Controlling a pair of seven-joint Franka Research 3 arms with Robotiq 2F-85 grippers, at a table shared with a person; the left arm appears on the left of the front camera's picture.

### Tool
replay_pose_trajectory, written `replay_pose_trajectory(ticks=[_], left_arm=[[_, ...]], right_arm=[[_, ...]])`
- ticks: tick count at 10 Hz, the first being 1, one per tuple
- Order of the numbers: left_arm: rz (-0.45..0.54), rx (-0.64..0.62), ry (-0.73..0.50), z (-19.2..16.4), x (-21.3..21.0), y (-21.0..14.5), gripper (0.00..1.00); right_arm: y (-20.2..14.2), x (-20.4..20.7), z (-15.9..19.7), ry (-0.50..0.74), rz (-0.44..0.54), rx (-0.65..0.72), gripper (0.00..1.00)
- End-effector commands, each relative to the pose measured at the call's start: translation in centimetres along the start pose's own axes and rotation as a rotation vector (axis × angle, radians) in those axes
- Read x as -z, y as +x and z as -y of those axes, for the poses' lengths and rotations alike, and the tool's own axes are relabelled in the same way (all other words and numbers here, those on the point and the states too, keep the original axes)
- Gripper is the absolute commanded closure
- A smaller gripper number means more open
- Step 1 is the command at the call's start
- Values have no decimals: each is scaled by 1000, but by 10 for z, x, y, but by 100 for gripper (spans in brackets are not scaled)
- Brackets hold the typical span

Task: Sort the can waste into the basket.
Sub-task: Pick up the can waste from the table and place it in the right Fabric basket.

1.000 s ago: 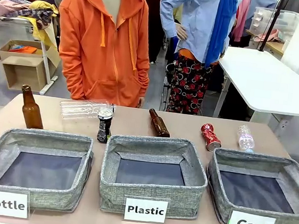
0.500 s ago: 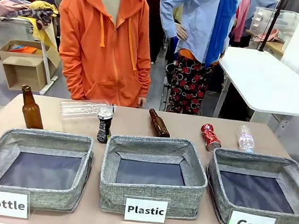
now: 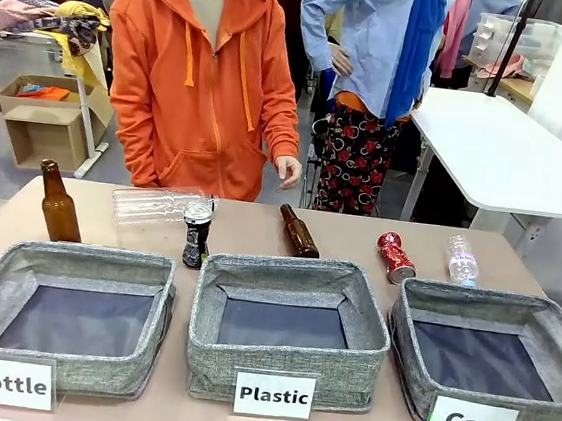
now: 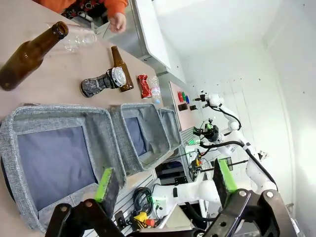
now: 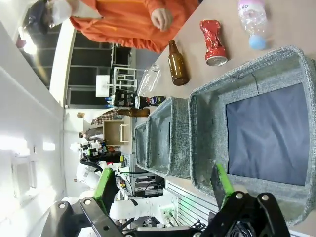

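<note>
Two cans sit on the far half of the table. A black-and-silver can [image 3: 196, 232] stands upright behind the gap between the left and middle bins. A crushed red can [image 3: 396, 258] lies behind the grey "Can" basket [image 3: 408, 360] at the front right. My left gripper [image 4: 165, 180] hangs open to the left of the left bin, far from the black can [image 4: 101, 83] and the red can [image 4: 143, 85]. My right gripper [image 5: 163, 182] is open to the right of the "Can" basket [image 5: 207, 103], with the red can [image 5: 212, 42] beyond it. Nothing is between either pair of fingers.
Grey bins marked "Bottle" [image 3: 13, 268] and "Plastic" [image 3: 208, 349] stand beside the basket. One brown bottle [image 3: 58, 205] stands at the left, another [image 3: 299, 233] lies mid-table. Clear plastic bottles [image 3: 156, 204] [image 3: 462, 260] lie behind. A person in an orange hoodie [image 3: 199, 81] stands at the far edge.
The person's hand has swung out from the hip and risen slightly. The cans, bottles and bins have not moved.
</note>
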State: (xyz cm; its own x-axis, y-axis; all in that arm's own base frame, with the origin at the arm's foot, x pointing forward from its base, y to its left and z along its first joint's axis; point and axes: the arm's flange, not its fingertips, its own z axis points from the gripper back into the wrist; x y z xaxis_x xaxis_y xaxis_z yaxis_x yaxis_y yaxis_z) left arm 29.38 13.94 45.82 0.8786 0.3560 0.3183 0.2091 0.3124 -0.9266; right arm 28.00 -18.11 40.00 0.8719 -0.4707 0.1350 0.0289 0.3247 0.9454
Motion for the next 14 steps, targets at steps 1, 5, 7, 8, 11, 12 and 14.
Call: replay_pose_trajectory(ticks=[1,5,7,8,11,12,14], left_arm=[[4,23,-16,-1,2,4,0],[-150,302,254,39,31,-1,0],[-294,583,301,64,75,-1,0],[-394,728,297,76,101,-2,0],[-539,1069,298,85,174,-13,0],[-567,1134,319,81,201,-11,0],[-591,1067,298,101,188,-23,0]], right_arm=[[3,-1,-1,23,14,-20,0],[3,-1,-1,23,14,-20,0],[3,-1,-1,23,14,-20,0],[3,-1,-1,23,14,-20,0],[3,-1,-1,23,14,-20,0],[3,-1,-1,23,14,-20,0],[3,-1,-1,23,14,-20,0]])
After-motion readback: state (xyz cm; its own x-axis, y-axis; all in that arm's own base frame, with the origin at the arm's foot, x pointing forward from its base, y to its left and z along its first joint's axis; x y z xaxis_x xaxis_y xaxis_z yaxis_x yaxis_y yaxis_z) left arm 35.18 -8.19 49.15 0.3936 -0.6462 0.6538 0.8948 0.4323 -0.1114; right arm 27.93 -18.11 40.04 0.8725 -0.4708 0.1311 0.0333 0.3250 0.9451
